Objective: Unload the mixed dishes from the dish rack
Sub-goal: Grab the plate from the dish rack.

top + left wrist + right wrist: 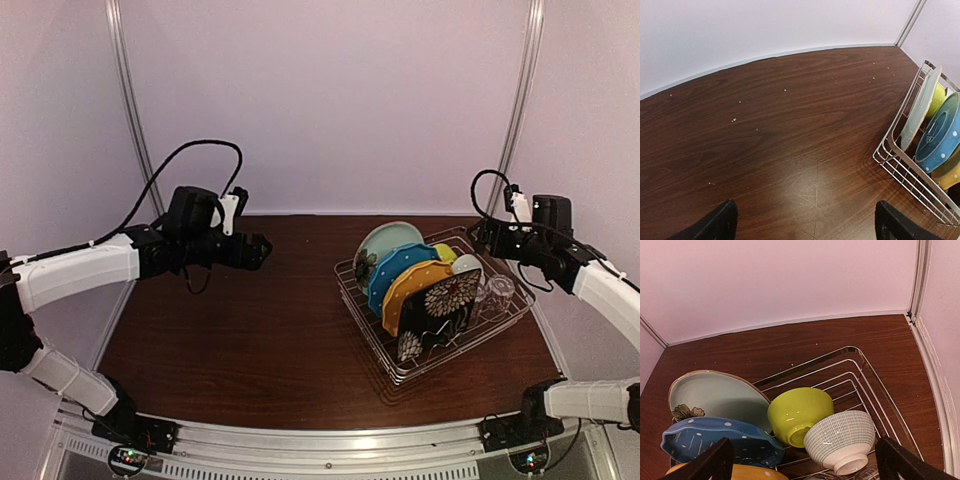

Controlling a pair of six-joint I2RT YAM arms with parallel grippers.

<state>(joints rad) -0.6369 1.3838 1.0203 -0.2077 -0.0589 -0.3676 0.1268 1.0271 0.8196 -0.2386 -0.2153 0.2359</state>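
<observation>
Unloading is only starting: we are hovering left gripper (262, 250) and right gripper (478, 235) wide open, empty, likely reaching next for a plate in the dish rack (847, 382) at the table's (250, 340) right edge.

Dark wood-grain table (250, 330), pale lilac walls (330, 100), metal corner posts (132, 120), soft even light

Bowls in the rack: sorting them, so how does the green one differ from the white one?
The green bowl is plain glossy yellow-green; the white bowl carries fine grey grid lines. The green bowl sits beside the pale plate; the white bowl on its other side. Both lie tipped in the rack.
</observation>
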